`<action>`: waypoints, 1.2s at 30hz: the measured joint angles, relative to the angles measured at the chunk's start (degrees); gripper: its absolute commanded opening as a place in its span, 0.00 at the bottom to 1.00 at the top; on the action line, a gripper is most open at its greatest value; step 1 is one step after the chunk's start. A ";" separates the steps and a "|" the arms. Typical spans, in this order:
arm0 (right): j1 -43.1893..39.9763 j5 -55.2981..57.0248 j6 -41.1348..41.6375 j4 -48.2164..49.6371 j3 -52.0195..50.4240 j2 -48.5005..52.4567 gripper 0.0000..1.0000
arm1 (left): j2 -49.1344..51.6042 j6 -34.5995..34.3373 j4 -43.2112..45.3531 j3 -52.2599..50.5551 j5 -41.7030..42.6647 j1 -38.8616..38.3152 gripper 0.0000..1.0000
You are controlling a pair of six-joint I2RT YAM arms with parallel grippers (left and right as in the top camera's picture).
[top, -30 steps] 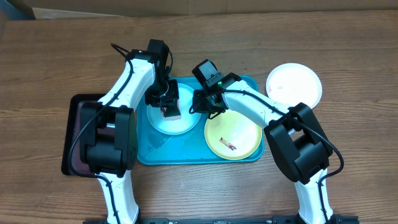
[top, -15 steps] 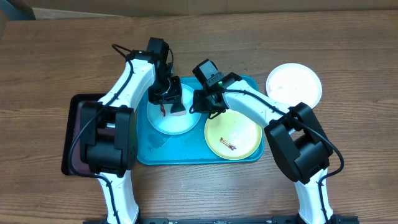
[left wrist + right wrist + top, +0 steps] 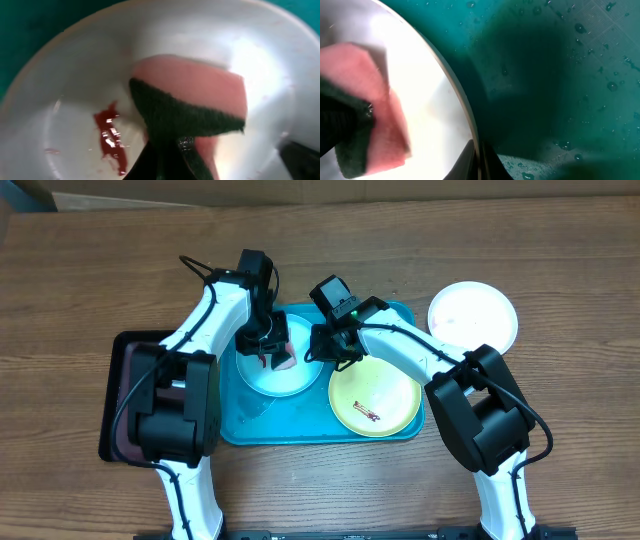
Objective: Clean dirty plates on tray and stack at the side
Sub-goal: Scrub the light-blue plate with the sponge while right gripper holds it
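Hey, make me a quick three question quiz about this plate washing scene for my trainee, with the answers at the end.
1. True or false: the white plate sits on the table, outside the teal tray.
2. What does the left gripper hold? A) a cloth B) a sponge C) a brush
3. Fill in: the fingers of the right gripper pinch the rim of the ____ plate.
Key: 1 true; 2 B; 3 pale blue, the pale blue plate being scrubbed.
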 measured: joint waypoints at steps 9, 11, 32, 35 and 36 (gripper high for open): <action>0.07 -0.81 -0.17 -0.02 -0.02 0.00 0.04 | -0.74 -2.64 -5.95 -0.70 -15.39 -1.14 0.04; 0.07 -0.81 -0.15 -0.04 -0.02 0.00 0.04 | -0.55 -2.71 -8.74 0.15 -18.64 -1.05 0.04; -0.33 -0.46 -0.13 -0.07 -0.02 0.00 0.04 | 1.09 -3.91 -1.33 7.52 1.29 -0.44 0.04; -0.33 -0.26 -0.17 -0.17 -0.02 0.00 0.04 | 1.09 -3.91 0.44 3.48 2.71 -0.81 0.04; -0.37 -0.24 -0.17 -0.17 -0.07 0.00 0.04 | 1.05 -3.91 1.09 2.49 2.93 -0.79 0.04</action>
